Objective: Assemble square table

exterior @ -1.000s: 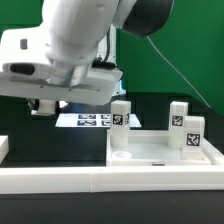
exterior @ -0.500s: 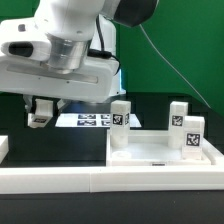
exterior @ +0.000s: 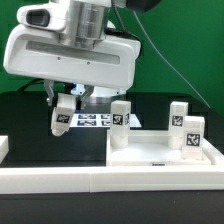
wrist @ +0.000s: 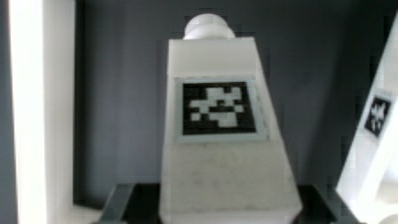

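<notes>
Big white arm fills the upper frame, jaws (exterior: 62,112) pinching a tagged leg (exterior: 63,117), tilted, lifted clear of the black tabletop (exterior: 25,112). The square table (exterior: 165,152) sits toward the exterior view's right, three legs (exterior: 120,114) upright in it. Marker board (exterior: 90,120) behind.

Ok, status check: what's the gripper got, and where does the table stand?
Gripper shut on one leg, held clear of the table. Tabletop carries three legs upright. Nothing in the way that I can see.

one tabletop (exterior: 160,150), four legs (exterior: 62,116), one marker board (exterior: 92,120)
</notes>
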